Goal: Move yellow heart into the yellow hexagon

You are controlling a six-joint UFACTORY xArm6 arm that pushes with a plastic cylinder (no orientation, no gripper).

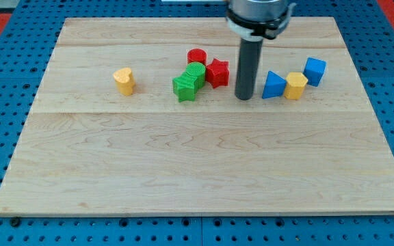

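pale wood board [204,171], matt; green block [185,87] ribbed.

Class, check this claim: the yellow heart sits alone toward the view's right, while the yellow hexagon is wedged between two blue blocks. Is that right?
One detail is wrong. The camera view shows the yellow heart alone toward the view's left, not the right. The rest holds: the yellow hexagon sits between the blue triangle and the blue cube. My tip stands just left of the blue triangle.
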